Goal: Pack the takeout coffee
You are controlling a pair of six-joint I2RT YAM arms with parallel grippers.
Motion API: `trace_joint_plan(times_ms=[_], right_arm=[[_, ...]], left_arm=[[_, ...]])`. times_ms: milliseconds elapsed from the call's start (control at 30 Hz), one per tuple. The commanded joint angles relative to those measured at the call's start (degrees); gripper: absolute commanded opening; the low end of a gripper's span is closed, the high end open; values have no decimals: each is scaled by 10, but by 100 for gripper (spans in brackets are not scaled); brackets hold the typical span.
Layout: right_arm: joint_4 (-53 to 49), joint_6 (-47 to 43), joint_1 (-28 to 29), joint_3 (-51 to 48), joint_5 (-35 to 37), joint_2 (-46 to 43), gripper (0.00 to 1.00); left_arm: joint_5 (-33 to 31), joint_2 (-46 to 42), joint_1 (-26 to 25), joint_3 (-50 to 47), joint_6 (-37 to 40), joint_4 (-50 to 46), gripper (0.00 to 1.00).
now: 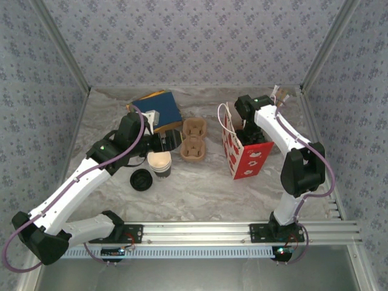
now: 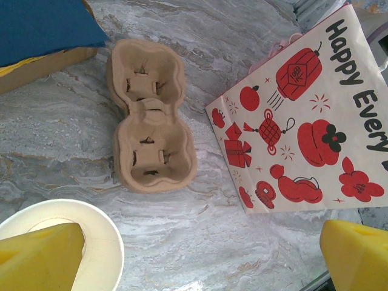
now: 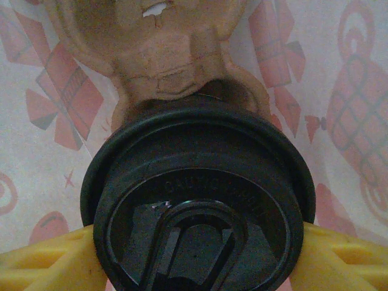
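The takeout coffee (image 3: 200, 200) shows its round black lid from above in the right wrist view. My right gripper (image 3: 197, 254) is shut on it, with a yellow finger (image 3: 48, 260) pressed to each side of the lid. The cup's wall is hidden under the lid. Beneath it lies a brown pulp carrier (image 3: 163, 54), inside the red-and-white paper bag (image 1: 245, 154). From above, my right gripper (image 1: 247, 128) reaches down into the bag's open top. My left gripper (image 2: 203, 254) hangs wide open over bare table, one finger above a lidless cup (image 2: 91, 236).
An empty two-cup pulp carrier (image 1: 194, 140) lies between the arms. The lidless paper cups (image 1: 160, 163) stand near my left gripper (image 1: 162, 144), with a loose black lid (image 1: 141, 179) beside them. A blue box (image 1: 159, 108) lies at the back. Patterned walls close three sides.
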Motion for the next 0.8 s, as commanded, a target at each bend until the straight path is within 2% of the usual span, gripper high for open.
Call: trace_joint_plan(times_ms=[0,767], right_arm=[[-32,2,2,-7,-8,20,72],[-11,3,2,-26,-9,26,72]], left_arm=[[-7,-5,-3,3,-3,-3,100],[-8,-6,-3,-1,-4,-4,100]])
